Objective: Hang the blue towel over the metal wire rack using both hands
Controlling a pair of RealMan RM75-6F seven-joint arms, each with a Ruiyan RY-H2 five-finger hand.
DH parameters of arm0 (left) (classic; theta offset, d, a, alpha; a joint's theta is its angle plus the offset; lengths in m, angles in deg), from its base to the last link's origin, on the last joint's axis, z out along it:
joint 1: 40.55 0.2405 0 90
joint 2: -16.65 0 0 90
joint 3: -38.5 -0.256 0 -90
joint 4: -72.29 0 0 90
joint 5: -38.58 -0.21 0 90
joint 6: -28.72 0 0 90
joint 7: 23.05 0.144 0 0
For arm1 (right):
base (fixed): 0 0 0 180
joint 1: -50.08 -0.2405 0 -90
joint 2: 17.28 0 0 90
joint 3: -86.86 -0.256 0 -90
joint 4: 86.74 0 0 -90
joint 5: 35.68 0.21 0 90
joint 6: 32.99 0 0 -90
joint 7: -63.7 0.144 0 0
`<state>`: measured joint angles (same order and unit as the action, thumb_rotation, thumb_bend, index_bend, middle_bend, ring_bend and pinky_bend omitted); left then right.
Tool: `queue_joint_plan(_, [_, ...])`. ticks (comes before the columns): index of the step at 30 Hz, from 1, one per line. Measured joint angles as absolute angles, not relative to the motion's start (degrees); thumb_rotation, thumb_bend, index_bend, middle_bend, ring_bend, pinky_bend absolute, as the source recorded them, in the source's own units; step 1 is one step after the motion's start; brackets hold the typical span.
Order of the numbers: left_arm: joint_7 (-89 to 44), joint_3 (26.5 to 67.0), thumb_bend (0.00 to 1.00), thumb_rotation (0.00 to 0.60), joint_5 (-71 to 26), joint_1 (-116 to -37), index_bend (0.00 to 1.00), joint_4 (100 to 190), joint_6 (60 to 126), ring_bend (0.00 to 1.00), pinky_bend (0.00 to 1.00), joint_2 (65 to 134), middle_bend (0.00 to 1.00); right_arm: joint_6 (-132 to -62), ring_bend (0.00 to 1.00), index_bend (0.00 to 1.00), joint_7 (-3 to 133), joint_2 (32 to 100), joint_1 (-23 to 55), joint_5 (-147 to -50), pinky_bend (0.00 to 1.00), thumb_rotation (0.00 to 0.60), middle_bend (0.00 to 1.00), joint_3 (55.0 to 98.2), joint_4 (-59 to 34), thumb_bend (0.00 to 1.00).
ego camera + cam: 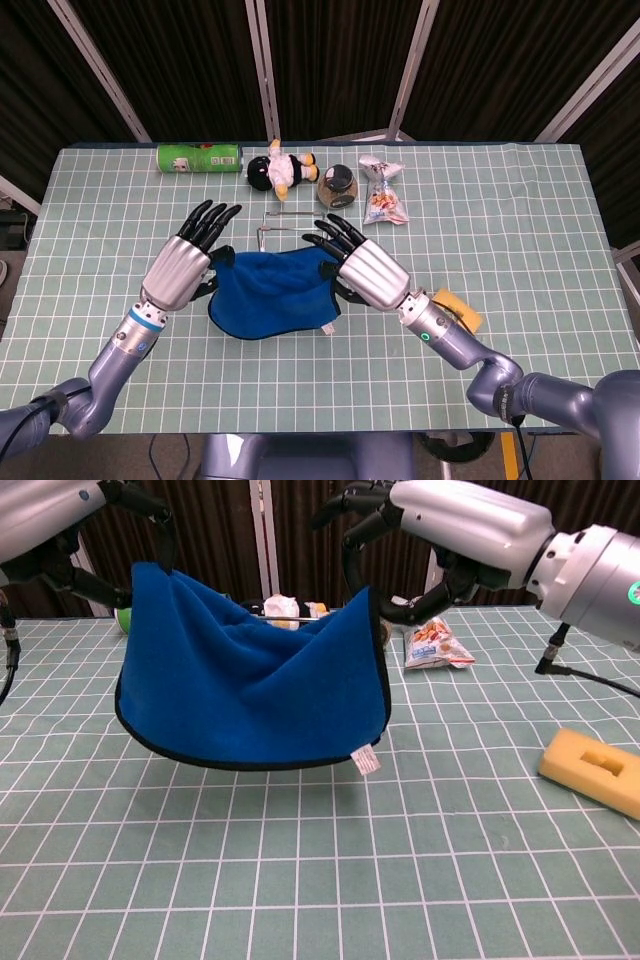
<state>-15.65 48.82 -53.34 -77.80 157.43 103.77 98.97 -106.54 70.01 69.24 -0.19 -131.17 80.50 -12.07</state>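
The blue towel (268, 295) hangs in the air between both hands, sagging in the middle, its white tag at the lower right corner. My left hand (185, 262) pinches its upper left corner and my right hand (362, 262) pinches its upper right corner, the other fingers spread. In the chest view the towel (250, 680) is lifted well above the table, held by the left hand (55, 510) and the right hand (465, 525). The metal wire rack (290, 226) stands just beyond the towel, with only its top bar showing; in the chest view the towel hides it.
Along the far side of the checked table (520, 220) lie a green can (198, 158), a plush penguin (280, 168), a jar (337, 185) and a snack bag (383, 203). A yellow sponge (595, 770) sits at the right, near my right forearm.
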Motion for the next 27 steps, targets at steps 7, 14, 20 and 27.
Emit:
queue_joint_plan(7, [-13.2, 52.77, 0.48, 0.6, -49.37, -80.66, 0.82, 159.0, 100.57, 0.0, 0.0, 97.61, 0.0, -104.72, 0.0, 0.66, 68.76, 69.03, -0.99, -127.16, 0.03, 0.6, 0.13, 76.12, -11.54, 0.45])
queue_joint_plan(14, [-12.55, 55.98, 0.48, 0.6, -45.72, -83.03, 0.82, 158.62, 98.63, 0.0, 0.0, 97.14, 0.0, -101.08, 0.0, 0.66, 68.11, 70.01, -3.24, -122.0, 0.03, 0.6, 0.14, 71.47, -12.93, 0.45])
queue_joint_plan(20, [-14.15, 57.78, 0.48, 0.6, -43.65, -84.14, 0.82, 156.4, 98.06, 0.0, 0.0, 96.41, 0.0, -98.78, 0.0, 0.66, 68.42, 71.41, -5.63, -118.68, 0.03, 0.6, 0.14, 68.15, -15.99, 0.45])
queue_joint_plan(27, [-16.73, 57.31, 0.48, 0.6, -42.28, -85.01, 0.82, 152.13, 96.05, 0.0, 0.0, 96.83, 0.0, -96.81, 0.0, 0.66, 68.82, 73.21, -6.47, -117.22, 0.03, 0.6, 0.14, 68.13, -19.25, 0.45])
